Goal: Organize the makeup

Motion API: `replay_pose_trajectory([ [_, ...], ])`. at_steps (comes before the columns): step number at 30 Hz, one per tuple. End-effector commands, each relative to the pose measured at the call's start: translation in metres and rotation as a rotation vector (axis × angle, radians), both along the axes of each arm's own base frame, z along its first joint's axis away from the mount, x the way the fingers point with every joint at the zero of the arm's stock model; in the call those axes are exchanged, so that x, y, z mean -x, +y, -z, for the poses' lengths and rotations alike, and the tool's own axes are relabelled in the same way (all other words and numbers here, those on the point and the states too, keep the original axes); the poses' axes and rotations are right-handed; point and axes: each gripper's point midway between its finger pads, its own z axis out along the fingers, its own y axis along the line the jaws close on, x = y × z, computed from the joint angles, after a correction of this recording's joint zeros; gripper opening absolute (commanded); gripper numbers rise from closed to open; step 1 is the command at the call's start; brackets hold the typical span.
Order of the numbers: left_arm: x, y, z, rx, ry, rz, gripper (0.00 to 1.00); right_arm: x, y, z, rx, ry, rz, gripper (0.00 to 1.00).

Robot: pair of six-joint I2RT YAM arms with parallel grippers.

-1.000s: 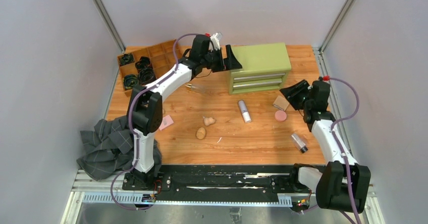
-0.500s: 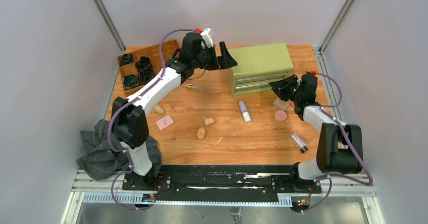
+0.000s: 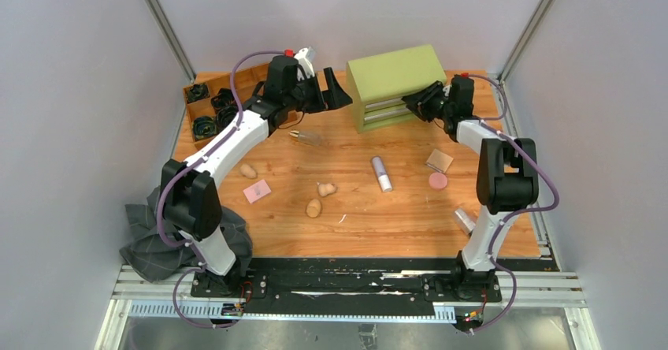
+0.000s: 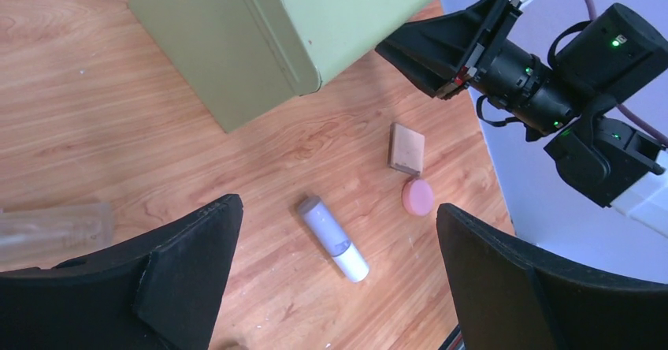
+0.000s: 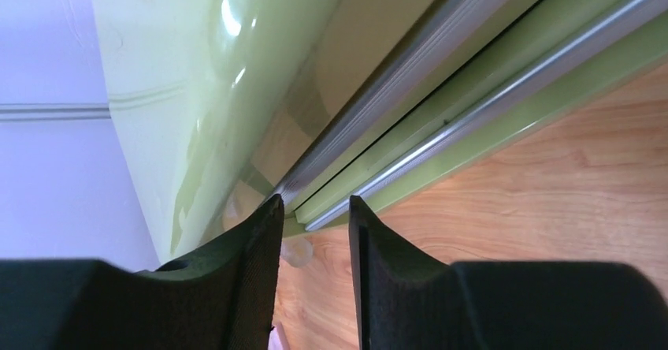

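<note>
The makeup lies loose on the wooden table: a silver-white tube (image 3: pixel 381 173) (image 4: pixel 333 237), a pink round puff (image 3: pixel 438 180) (image 4: pixel 418 197), a tan square pad (image 3: pixel 439 160) (image 4: pixel 407 147), a clear bottle (image 3: pixel 307 137) and another (image 3: pixel 465 220), and beige egg sponges (image 3: pixel 313 207) (image 3: pixel 326 188) (image 3: pixel 248 170). My left gripper (image 3: pixel 335 94) (image 4: pixel 339 206) is wide open and empty, raised beside the left side of the green drawer box (image 3: pixel 394 86) (image 4: pixel 260 42). My right gripper (image 3: pixel 417 102) (image 5: pixel 313 204) is at the box's drawer front by the silver handles (image 5: pixel 441 129), jaws a narrow gap apart, holding nothing.
A wooden divided tray (image 3: pixel 252 78) at the far left holds black coiled bands (image 3: pixel 217 109). A dark grey cloth (image 3: pixel 157 232) hangs over the near left edge. A small pink square (image 3: pixel 257 191) lies near the left sponge. Grey walls enclose the table.
My right arm swung from the table's right side up to the drawer front. The green box shifted back and left. My left gripper drew left, away from it.
</note>
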Motion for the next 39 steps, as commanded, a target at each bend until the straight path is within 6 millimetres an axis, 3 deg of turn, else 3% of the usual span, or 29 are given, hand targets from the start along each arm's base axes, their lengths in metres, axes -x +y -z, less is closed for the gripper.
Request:
replay_pose_trajectory([
  [1,0.006,0.009,-0.008,-0.025,-0.033,0.001,0.98,0.002,0.012,-0.017,-0.025,-0.071,-0.011,0.39],
  [5,0.014,0.01,-0.005,-0.026,-0.03,0.02,0.98,0.01,0.006,-0.02,-0.126,-0.122,0.068,0.43],
  [12,0.023,0.017,-0.002,-0.035,-0.052,0.011,0.98,0.004,0.001,-0.017,-0.274,-0.184,0.152,0.42],
  [20,0.026,0.02,-0.001,-0.061,-0.053,0.013,0.98,-0.01,0.0,-0.018,-0.314,-0.203,0.15,0.45],
  [29,0.023,0.029,0.0,-0.128,-0.066,0.004,0.98,-0.021,-0.002,-0.001,-0.345,-0.193,0.158,0.43],
  [39,0.023,0.028,0.009,-0.125,-0.043,0.011,0.98,-0.026,0.005,-0.017,-0.416,-0.324,0.17,0.44],
])
